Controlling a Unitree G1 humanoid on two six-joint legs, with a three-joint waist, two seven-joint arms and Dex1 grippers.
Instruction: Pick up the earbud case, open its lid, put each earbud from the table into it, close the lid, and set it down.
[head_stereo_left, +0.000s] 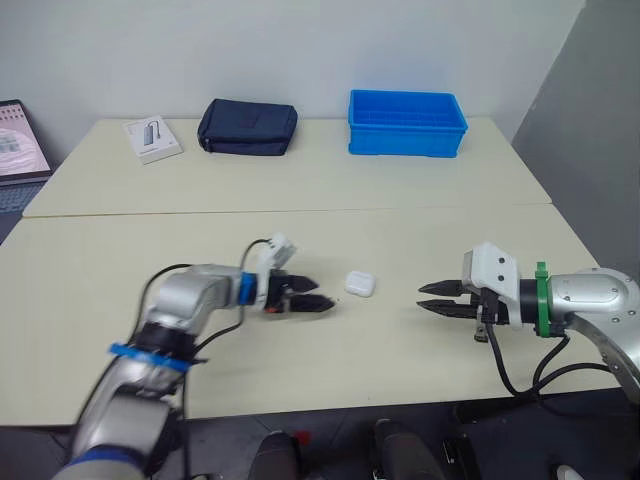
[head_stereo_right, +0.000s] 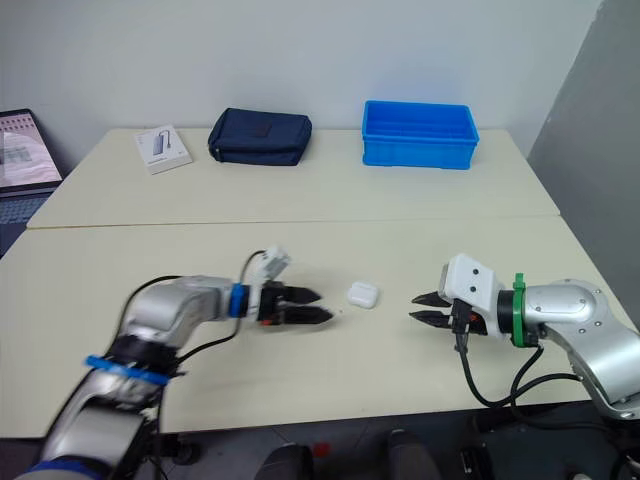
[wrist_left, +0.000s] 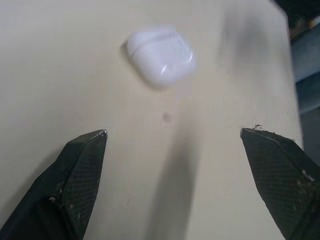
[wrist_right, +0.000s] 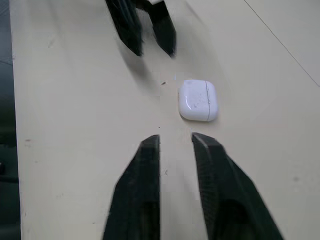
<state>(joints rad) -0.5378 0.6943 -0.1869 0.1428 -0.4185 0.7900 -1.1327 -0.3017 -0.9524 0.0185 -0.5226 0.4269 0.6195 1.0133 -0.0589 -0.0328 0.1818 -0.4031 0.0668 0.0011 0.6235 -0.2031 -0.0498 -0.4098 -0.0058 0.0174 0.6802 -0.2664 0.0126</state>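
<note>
While the small white glossy earbud case (head_stereo_left: 359, 283) lies flat on the cream tabletop (head_stereo_left: 300, 240) with its lid down, both arms reach in low over the near half of the table from opposite sides. The case sits between them, untouched, and nearer to the left gripper (head_stereo_left: 322, 296) than to the right gripper (head_stereo_left: 421, 296).

The left gripper's two black fingers are spread wide apart and hold nothing. The case lies just beyond their tips, slightly off to one side of the gap. A tiny dark speck (wrist_left: 166, 117) marks the table between the fingertips and the case.

The right gripper points at the case from the other side, its fingers separated by a narrow gap and empty. A stretch of bare tabletop lies between its tips and the case, with the lid seam showing as a thin line across the case's top in the right wrist view.

Well apart from all this, along the far edge beyond a seam that crosses the table, stand a blue plastic crate (head_stereo_left: 407, 123), a dark navy fabric pouch (head_stereo_left: 248, 127) and a flat white product box (head_stereo_left: 152, 138). An open laptop (head_stereo_left: 18, 150) shows at the far left edge.
</note>
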